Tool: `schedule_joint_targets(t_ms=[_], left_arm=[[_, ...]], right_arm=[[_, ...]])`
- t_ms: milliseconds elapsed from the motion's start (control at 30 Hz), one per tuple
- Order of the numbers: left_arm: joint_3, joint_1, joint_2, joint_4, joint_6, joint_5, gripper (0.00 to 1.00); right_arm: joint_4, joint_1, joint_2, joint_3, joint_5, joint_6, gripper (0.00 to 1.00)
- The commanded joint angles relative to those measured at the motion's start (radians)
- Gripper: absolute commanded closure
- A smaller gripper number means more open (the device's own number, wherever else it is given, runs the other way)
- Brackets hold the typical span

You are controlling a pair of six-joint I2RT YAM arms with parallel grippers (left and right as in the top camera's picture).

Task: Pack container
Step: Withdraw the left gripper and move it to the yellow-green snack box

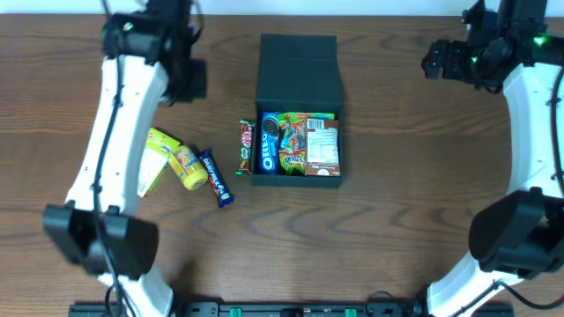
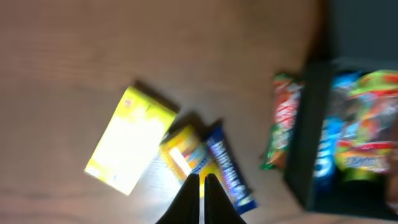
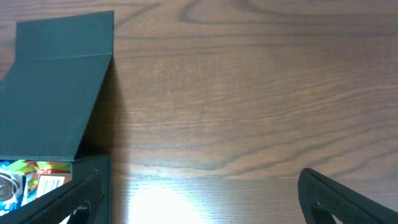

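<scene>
A dark brown wood-grain counter [image 1: 397,220] fills every view, with a pale glare [image 3: 161,199] of light on its surface.

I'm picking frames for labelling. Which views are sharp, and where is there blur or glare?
Overhead: sharp and evenly lit, the green box crisp. Left wrist: motion-blurred throughout, the yellow carton smeared and washed out. Right wrist: in focus, with a bright glare patch on the table near the bottom edge.
</scene>
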Motion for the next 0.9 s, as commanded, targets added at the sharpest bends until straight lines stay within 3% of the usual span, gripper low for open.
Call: schedule_joint_targets(t_ms=[0,167,267,333,367,467,500,867], left_arm=[[-0.143,0.076,-0.061,0.04,0.109,-0.034,0.94],[-0.285,0.208,-0.074,0.079,0.444,0.204,0.94],[-0.352,0.268,-0.074,0.124,0.533,0.223,0.93],[-0.386,0.301,-0.074,0.15,0.585,0.22,0.85],[-0.4,0.315,-0.074,0.164,0.606,0.22,0.73],[-0.446,0.362,-0.073,0.213,0.648,0.217,0.14],[-0.464,0.379,-0.073,0.236,0.664,0.217,0.02],[-0.566,0.422,-0.054,0.373,0.82,0.224,0.04]], right_arm=[[0.0,0.005,0.008,-0.006,-0.013,-0.011,0.01],[-0.001,0.018,0.008,-0.006,-0.012,-0.011,0.01],[-0.003,0.023,0.008,-0.006,-0.011,-0.011,0.01],[-0.004,0.023,0.008,-0.006,-0.011,-0.011,0.01],[-0.004,0.023,0.008,-0.006,-0.011,-0.011,0.01],[-0.003,0.023,0.008,-0.006,-0.011,-0.011,0.01],[-0.003,0.023,0.008,-0.006,-0.011,-0.012,0.01],[-0.004,0.023,0.008,-0.006,-0.007,-0.045,0.01]])
